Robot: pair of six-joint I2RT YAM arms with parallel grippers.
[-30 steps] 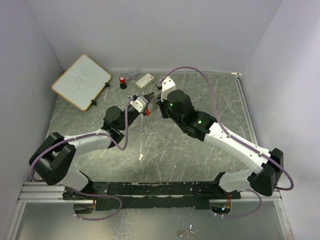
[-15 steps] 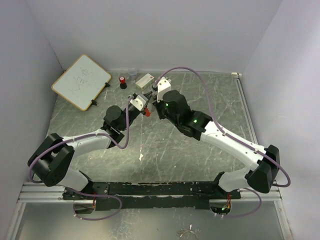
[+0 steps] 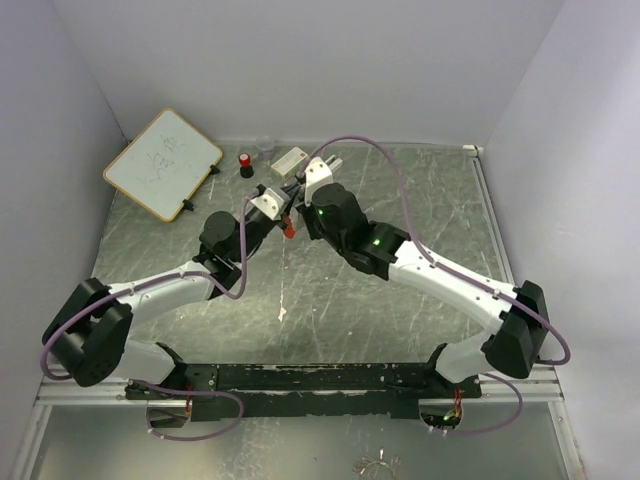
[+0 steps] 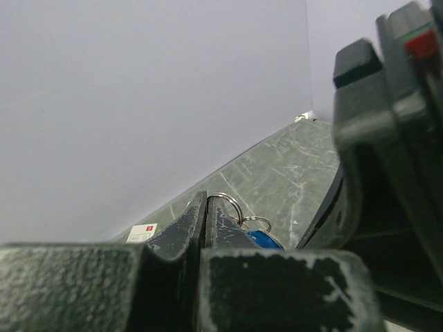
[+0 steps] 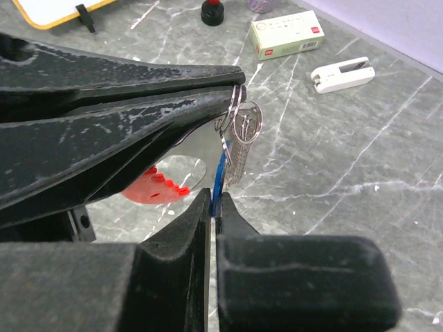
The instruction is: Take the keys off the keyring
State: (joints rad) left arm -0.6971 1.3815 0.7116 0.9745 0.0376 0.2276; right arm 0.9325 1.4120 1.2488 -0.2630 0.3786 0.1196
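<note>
Both grippers meet above the table's back middle. My left gripper (image 3: 277, 207) is shut on the silvery ring (image 4: 226, 203) of the keyring; its tips (image 4: 205, 200) pinch the ring's edge. In the right wrist view the left fingers (image 5: 138, 83) come in from the left and hold the ring (image 5: 235, 104). The red keyring charm (image 5: 156, 185) hangs below them and shows red in the top view (image 3: 289, 228). My right gripper (image 5: 212, 200) is shut on the blue-headed key (image 5: 220, 176). A silvery key (image 5: 243, 138) hangs beside it. The blue head (image 4: 264, 238) also shows in the left wrist view.
A whiteboard (image 3: 163, 163) leans at the back left. A red-and-black capped bottle (image 3: 245, 163), a small clear cup (image 3: 265, 147) and a white box (image 3: 290, 160) stand along the back wall. A white block (image 5: 342, 74) lies near the box (image 5: 286, 34).
Both grippers have moved a little left together, still holding the bunch. The right arm has stretched out further.
</note>
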